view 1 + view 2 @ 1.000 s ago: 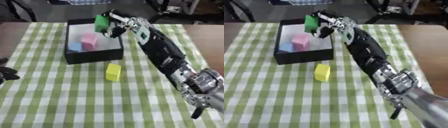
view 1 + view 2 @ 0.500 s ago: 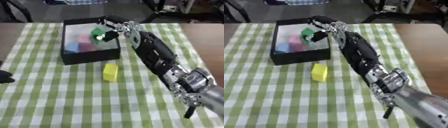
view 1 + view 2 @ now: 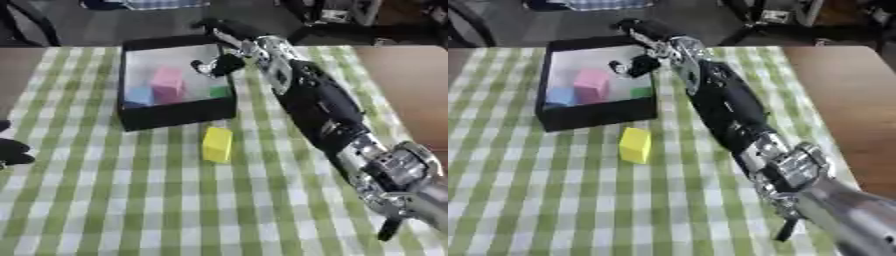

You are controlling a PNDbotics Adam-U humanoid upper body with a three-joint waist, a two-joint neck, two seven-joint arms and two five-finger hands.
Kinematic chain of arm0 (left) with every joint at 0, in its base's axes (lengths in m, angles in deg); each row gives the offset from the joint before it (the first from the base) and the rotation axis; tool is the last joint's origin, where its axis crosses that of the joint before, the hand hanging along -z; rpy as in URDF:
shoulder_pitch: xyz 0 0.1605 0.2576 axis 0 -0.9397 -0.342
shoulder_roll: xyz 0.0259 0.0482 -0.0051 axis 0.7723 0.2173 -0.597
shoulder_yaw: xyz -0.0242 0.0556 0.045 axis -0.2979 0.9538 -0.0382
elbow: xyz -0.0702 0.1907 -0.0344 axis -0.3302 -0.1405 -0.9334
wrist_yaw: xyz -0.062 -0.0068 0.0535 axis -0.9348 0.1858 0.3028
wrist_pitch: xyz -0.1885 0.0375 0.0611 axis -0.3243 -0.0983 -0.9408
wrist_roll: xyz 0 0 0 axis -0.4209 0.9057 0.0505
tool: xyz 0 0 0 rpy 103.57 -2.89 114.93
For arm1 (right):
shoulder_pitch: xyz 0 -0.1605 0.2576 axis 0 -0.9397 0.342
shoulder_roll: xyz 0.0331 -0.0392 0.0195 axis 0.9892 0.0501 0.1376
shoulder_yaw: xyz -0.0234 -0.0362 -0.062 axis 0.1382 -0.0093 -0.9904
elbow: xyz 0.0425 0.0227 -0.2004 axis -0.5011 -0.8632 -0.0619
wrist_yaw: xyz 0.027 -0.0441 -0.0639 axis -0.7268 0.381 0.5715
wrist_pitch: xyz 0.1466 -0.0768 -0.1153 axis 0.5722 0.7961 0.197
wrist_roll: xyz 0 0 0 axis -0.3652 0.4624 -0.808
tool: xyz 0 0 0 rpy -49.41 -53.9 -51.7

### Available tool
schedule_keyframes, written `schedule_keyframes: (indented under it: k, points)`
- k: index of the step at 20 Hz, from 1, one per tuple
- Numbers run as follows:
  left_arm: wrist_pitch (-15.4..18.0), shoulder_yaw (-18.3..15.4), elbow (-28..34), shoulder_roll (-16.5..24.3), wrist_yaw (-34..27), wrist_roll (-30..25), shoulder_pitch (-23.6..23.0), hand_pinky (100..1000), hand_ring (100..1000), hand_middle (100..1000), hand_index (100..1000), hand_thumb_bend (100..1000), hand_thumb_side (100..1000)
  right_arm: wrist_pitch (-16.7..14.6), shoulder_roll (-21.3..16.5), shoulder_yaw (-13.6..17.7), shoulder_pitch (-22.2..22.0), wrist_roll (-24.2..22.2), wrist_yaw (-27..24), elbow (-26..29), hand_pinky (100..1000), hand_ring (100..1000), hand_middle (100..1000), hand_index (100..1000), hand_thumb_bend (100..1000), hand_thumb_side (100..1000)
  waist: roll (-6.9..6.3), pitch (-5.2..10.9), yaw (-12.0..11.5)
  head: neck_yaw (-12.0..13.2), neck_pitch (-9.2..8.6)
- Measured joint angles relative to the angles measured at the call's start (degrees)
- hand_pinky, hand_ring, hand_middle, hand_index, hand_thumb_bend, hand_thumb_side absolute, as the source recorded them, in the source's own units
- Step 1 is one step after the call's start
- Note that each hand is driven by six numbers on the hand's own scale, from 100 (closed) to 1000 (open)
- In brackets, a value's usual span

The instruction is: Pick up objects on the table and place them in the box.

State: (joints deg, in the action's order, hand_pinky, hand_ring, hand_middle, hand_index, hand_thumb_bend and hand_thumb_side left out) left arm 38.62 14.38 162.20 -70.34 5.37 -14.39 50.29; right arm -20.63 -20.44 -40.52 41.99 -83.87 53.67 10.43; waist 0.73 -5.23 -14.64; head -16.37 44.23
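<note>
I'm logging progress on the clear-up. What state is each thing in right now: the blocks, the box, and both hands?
Black box: open-topped, upright on the checked cloth.
Pink block: inside the box.
Blue block: inside the box, beside the pink one.
Green block: inside the box, at its right wall.
Yellow block: on the cloth in front of the box.
Right hand: over the box's right rim, holding nothing.
Left hand: at the left edge; fingers unclear.
</note>
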Motion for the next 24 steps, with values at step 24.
schedule_keyframes:
  k: [24]
  points:
    - [-0.30,-1.22,-0.62,1.39,0.94,1.51,-1.34,719,588,587,910,176,1000,3.57,-2.52,-9.44,-20.58,-21.43,-12.97,27.41,937,879,924,989,221,626,1.53,0.08,2.61,3.19,0.00]
